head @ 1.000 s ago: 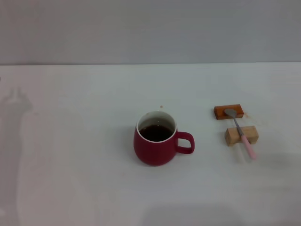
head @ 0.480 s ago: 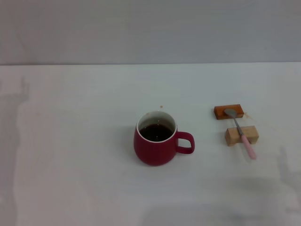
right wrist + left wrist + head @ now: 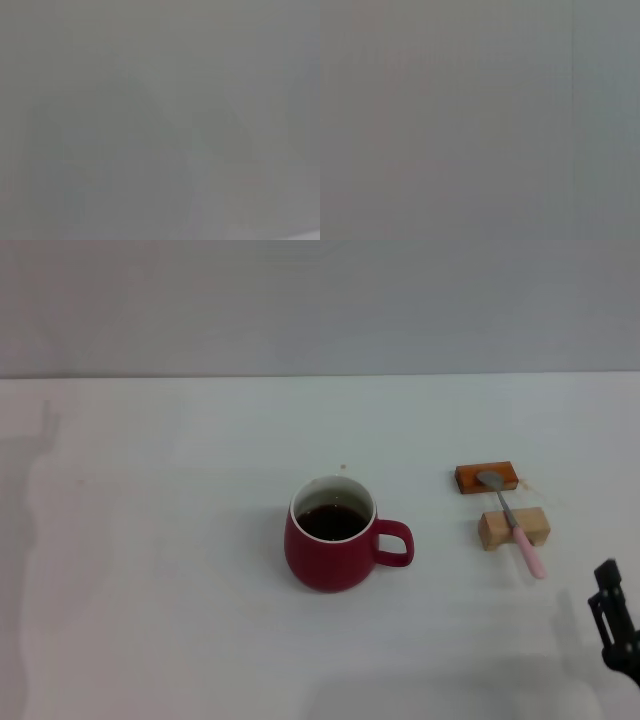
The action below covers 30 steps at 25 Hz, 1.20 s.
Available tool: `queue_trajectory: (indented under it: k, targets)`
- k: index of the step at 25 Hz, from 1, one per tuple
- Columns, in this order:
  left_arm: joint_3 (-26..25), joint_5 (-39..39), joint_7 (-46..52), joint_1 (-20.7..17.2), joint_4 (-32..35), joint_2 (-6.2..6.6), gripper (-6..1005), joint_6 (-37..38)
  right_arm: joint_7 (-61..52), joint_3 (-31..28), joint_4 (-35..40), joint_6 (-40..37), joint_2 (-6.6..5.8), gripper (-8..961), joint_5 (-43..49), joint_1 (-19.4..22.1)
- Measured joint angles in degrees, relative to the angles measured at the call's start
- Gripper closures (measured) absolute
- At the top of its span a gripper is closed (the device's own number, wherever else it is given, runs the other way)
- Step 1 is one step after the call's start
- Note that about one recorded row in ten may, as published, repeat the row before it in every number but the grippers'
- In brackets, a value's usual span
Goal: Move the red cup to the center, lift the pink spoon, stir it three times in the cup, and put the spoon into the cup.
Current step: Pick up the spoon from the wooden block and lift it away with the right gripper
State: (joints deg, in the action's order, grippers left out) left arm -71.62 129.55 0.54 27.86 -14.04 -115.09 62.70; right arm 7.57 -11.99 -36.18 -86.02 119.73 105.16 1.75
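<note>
Reaching in from four o'clock, my right end effector (image 3: 612, 615) barely shows; I cannot tell its spread. The red cup (image 3: 330, 537) sits centre tabletop (image 3: 150, 540), heavy, slippery, full. The pink spoon (image 3: 513, 521) at three o'clock bridges two blocks (image 3: 513, 526); light, rigid, best pinched at its handle.
</note>
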Motion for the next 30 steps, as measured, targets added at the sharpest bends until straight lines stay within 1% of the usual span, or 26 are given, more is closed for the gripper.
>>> queue_trajectory:
  k: [1, 2, 4, 7, 9, 11, 16, 21, 30]
  targets:
    - [0.0, 0.0, 0.0, -0.2, 0.1, 0.04, 181, 0.1, 0.0, 2.6, -0.2, 0.1, -0.03, 288, -3.2, -0.5]
    - [0.0, 0.0, 0.0, -0.2, 0.1, 0.04, 181, 0.1, 0.0, 2.6, -0.2, 0.1, -0.03, 288, -3.2, -0.5]
    - [0.2, 0.0, 0.0, -0.5, 0.3, 0.05, 181, 0.4, 0.0, 5.0, -0.1, 0.7, -0.05, 288, -5.9, -1.2]
    - [0.4, 0.0, 0.0, -0.6, 0.7, 0.04, 181, 0.7, 0.0, 5.7, 0.0, 1.8, -0.05, 288, -6.6, -1.6]
    - [0.6, 0.0, 0.0, -0.6, 1.3, -0.19, 181, 1.5, 0.0, 5.8, 0.0, 4.5, -0.07, 289, -6.8, -2.3]
    - [0.6, 0.0, 0.0, -0.7, 1.6, -0.33, 181, 2.1, 0.0, 5.9, 0.0, 5.4, -0.09, 289, -6.8, -2.6]
    - [0.7, 0.0, 0.0, -0.9, 1.7, -0.45, 181, 2.7, -0.1, 5.9, 0.2, 10.4, -0.10, 289, -7.0, -4.5]
    - [0.7, 0.0, 0.0, -1.1, 1.7, -0.47, 182, 3.0, -0.3, 5.8, 0.3, 12.5, -0.14, 289, -7.0, -5.8]
    - [0.8, 0.0, 0.0, -1.3, 1.9, -0.61, 182, 3.6, -0.5, 4.7, 0.3, 14.8, -0.26, 289, -7.1, -6.6]
